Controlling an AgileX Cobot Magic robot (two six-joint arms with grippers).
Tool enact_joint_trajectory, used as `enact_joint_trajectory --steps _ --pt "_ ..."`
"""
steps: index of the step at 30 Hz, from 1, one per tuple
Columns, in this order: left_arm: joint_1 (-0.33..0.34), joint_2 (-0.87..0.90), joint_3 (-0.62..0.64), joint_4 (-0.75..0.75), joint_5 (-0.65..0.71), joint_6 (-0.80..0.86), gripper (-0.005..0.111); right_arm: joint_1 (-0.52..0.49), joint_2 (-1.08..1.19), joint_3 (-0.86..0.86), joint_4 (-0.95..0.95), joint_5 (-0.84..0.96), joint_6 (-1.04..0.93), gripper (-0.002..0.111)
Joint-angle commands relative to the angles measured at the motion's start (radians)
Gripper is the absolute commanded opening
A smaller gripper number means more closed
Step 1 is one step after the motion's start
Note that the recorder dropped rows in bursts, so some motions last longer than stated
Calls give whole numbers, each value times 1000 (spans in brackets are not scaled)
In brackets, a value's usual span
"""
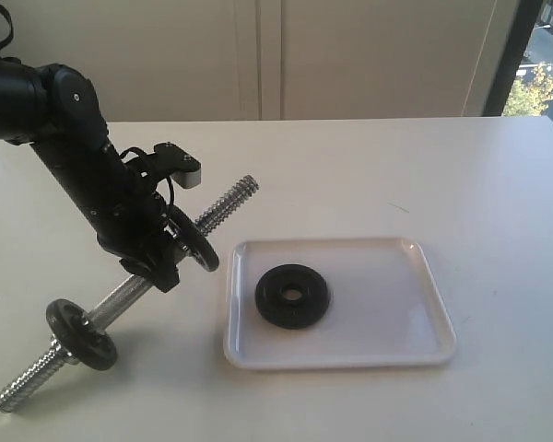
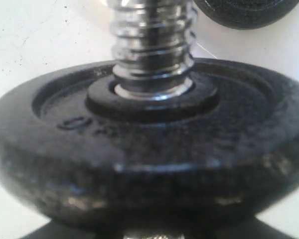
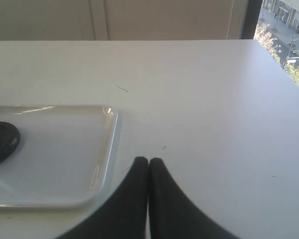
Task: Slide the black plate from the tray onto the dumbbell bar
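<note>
The black plate (image 1: 292, 296) lies flat in the left half of the white tray (image 1: 415, 313), apart from both grippers. The dumbbell bar (image 1: 226, 210) slants from the table's front left up towards the tray, its threaded end free. My left gripper (image 1: 163, 262) is closed round the bar's middle. A greyer disc (image 1: 195, 247) sits on the bar just past the gripper and fills the left wrist view (image 2: 139, 164), hiding the jaws. The bar's thread (image 2: 152, 45) rises through its hole. My right gripper (image 3: 148, 160) is shut and empty over bare table beside the tray (image 3: 65, 159).
A second greyer disc (image 1: 81, 333) sits near the bar's lower end, by the table's front left. The black plate's edge shows in the left wrist view (image 2: 249, 12) and in the right wrist view (image 3: 0, 142). A wall and a window (image 1: 535, 64) stand behind the table.
</note>
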Motion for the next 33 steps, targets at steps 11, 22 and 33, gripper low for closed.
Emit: enact_joint_trajectory --steps 11,22,33 --pt "-2 -7 -17 -80 9 3 0 -3 -7 5 -2 -23 -2 0" --pt "-2 -5 -17 -80 11 3 0 -3 -7 5 122 -526 18 0" --pt "-2 -5 -17 -71 0 3 0 -3 29 -77 -48 -443 427 0"
